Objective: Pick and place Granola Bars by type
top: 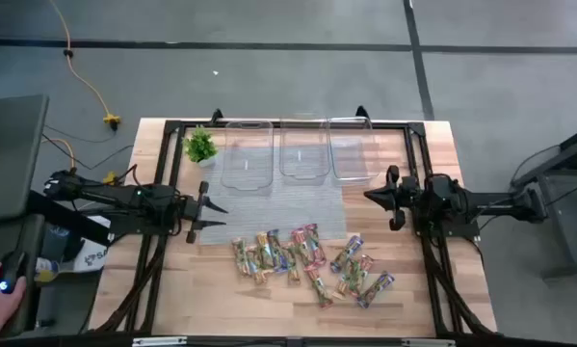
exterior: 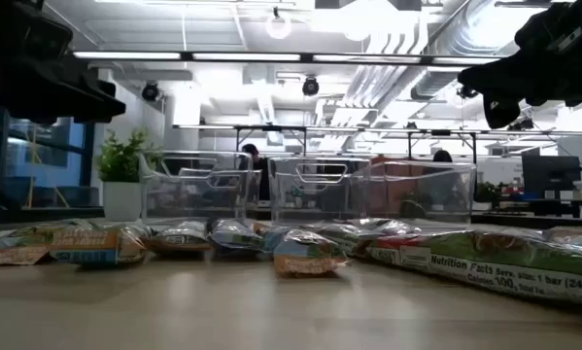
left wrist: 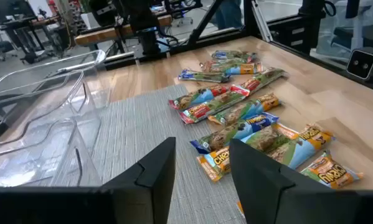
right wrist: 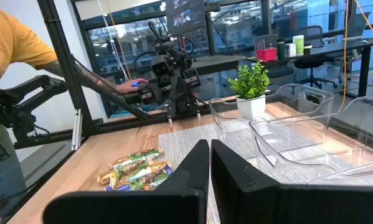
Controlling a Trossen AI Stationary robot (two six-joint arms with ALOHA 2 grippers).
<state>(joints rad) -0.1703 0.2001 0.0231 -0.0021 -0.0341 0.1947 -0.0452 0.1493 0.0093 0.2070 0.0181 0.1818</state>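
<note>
I see the wooden table (top: 432, 289) with a grey mat (top: 288, 207) in its middle. My left arm (top: 124, 204) reaches in level from the left edge, held above the surface, pointing right toward the mat. Its left gripper (top: 214, 213) hangs over the mat's left edge with the fingers (left wrist: 152, 171) spread apart, nothing between them. My right arm (top: 461, 204) comes in level from the right side, pointing left, also raised off the table. The right gripper (top: 373, 196) sits over bare wood right of the mat, just near of the right tub; its fingers (right wrist: 195, 165) are pressed nearly together, only a thin slit showing, holding nothing.

Three clear tubs (top: 301, 151) stand in a row along the far side of the mat, open tops up. A small green plant (top: 200, 146) in a white pot stands just left of the left tub.

The Granola Bars (top: 307, 258) lie scattered flat on the near part of the table, between the two arms, some on the mat's near edge, most on bare wood; green, red-pink and blue-purple wrappers mixed together, several overlapping. Neither gripper touches them.

A person's hand (top: 1, 289) shows at the near left, off the table.
</note>
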